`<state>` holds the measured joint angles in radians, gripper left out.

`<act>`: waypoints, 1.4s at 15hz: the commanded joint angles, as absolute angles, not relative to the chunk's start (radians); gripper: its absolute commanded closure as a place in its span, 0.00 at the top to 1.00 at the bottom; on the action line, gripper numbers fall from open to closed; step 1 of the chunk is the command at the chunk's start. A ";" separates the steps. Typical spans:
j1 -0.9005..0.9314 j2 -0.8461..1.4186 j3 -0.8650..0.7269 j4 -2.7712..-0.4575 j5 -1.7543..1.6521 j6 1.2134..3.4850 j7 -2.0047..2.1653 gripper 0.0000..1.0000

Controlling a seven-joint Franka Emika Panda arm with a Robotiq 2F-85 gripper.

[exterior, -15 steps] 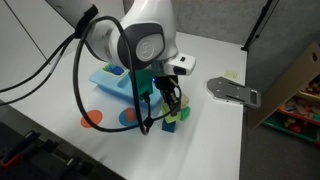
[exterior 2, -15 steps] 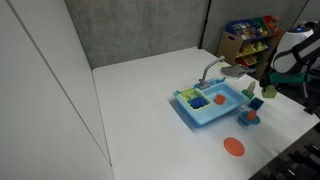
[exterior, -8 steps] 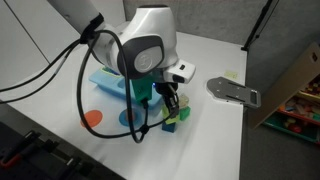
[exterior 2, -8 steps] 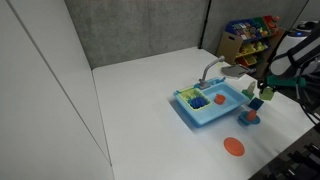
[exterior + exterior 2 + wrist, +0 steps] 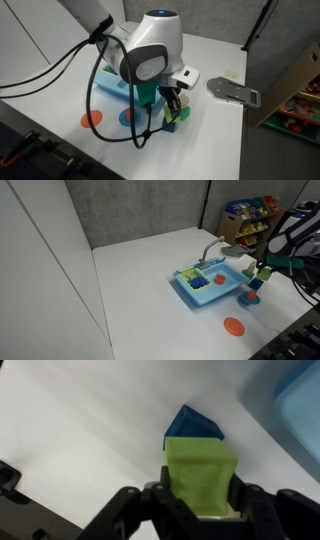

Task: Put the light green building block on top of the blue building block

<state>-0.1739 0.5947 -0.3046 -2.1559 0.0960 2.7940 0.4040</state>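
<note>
The light green block [image 5: 200, 472] is clamped between the two fingers [image 5: 152, 500] of the gripper [image 5: 200, 495], which is closed down to the width of the block and presses on its left and right faces; in the wrist view the block fills the gap between the fingers completely; the blue block [image 5: 194, 424] sits on the white table [image 5: 70, 420] just past the green block's far edge, one corner pointing away from the camera, and whether the two blocks touch cannot be told from this view; the pale blue rim of a toy sink [image 5: 300, 405] shows at the right edge of the same view; in an exterior view the sink [image 5: 205, 300] stands on the table with a grey tap [image 5: 210, 252] at its back, and it holds a few small pieces, an orange one [image 5: 220, 279] among them, the others too small to name; the gripper [image 5: 262, 272] hangs just beside the end of the sink, above the blue block and beside a round blue dish [image 5: 247, 298] with an orange centre; a flat orange disc [image 5: 233, 327] lies apart from the dish, nearer the table edge; in an exterior view the arm's bulky wrist hides most of the sink, the gripper [image 5: 172, 100] points down close to the table, and a flat grey piece [image 5: 232, 90] lies well apart from it.
</note>
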 commanded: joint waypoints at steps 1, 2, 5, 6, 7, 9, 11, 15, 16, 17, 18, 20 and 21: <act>-0.231 0.618 -0.253 -2.121 0.153 2.809 0.333 0.27; -0.240 0.624 -0.242 -2.115 0.164 2.809 0.322 0.27; -0.249 0.643 -0.227 -2.102 0.180 2.808 0.305 0.27; -0.247 0.650 -0.227 -2.098 0.181 2.811 0.305 0.27; -0.245 0.655 -0.227 -2.095 0.181 2.812 0.307 0.27; -0.243 0.665 -0.228 -2.089 0.178 2.814 0.307 0.27; -0.238 0.667 -0.231 -2.091 0.174 2.823 0.308 0.80; -0.230 0.624 -0.236 -2.120 0.168 2.832 0.297 1.00; -0.219 0.609 -0.245 -2.129 0.160 2.830 0.297 1.00; -0.206 0.600 -0.257 -2.134 0.150 2.823 0.301 1.00; -0.193 0.587 -0.268 -2.142 0.140 2.818 0.300 1.00; -0.163 0.559 -0.292 -2.161 0.117 2.807 0.301 1.00; -0.150 0.542 -0.299 -2.176 0.104 2.803 0.294 1.00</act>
<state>-0.1900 0.6145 -0.2668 -2.1210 0.1399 2.8296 0.3181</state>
